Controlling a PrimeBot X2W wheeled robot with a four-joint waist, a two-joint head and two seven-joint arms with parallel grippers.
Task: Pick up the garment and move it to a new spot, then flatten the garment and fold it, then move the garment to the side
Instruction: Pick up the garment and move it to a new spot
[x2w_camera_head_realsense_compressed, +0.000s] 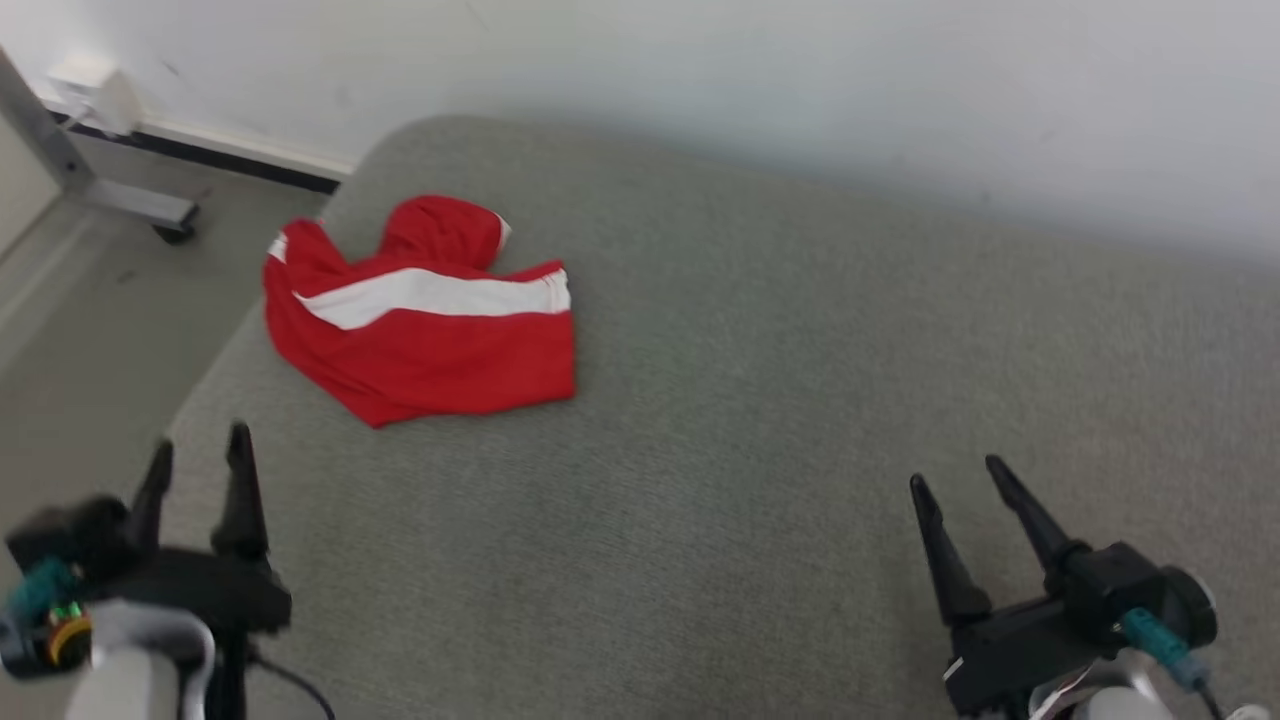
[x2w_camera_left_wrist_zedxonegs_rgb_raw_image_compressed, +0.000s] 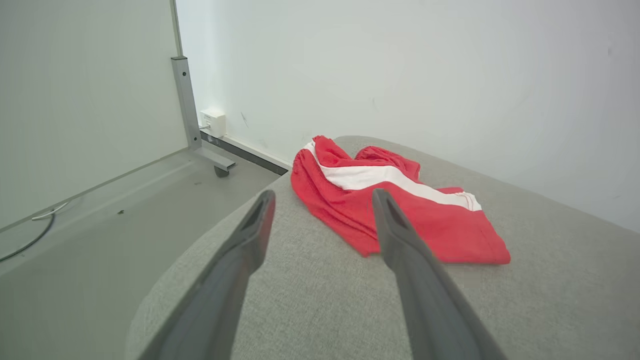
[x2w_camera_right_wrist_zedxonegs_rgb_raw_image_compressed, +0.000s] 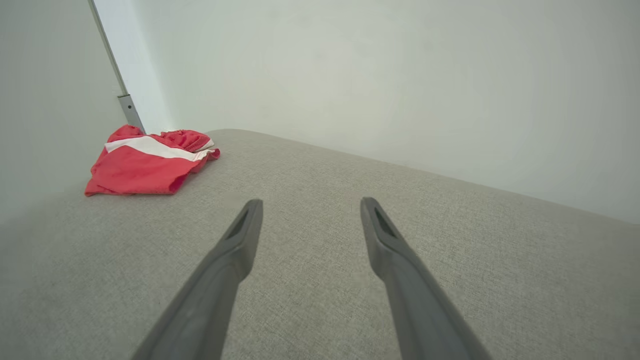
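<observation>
Fingers (x2w_camera_head_realsense_compressed: 243, 500) of the left gripper (x2w_camera_head_realsense_compressed: 199, 437) stood apart and empty at seven o'clock in the head view; the right gripper (x2w_camera_head_realsense_compressed: 955, 471), at five o'clock, was likewise spread and held nothing. One red garment (x2w_camera_head_realsense_compressed: 430, 350) with a white stripe lay crumpled at ten o'clock on the grey padded surface (x2w_camera_head_realsense_compressed: 750, 420), near its far left corner, apart from both grippers. White wall (x2w_camera_head_realsense_compressed: 800, 80) rose behind.

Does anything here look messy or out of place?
Only the red garment, which lies rumpled rather than flat near the far left corner of the grey cushioned surface, close to its edge. One part is bunched up behind the white stripe. Nothing looks spilled or damaged.
</observation>
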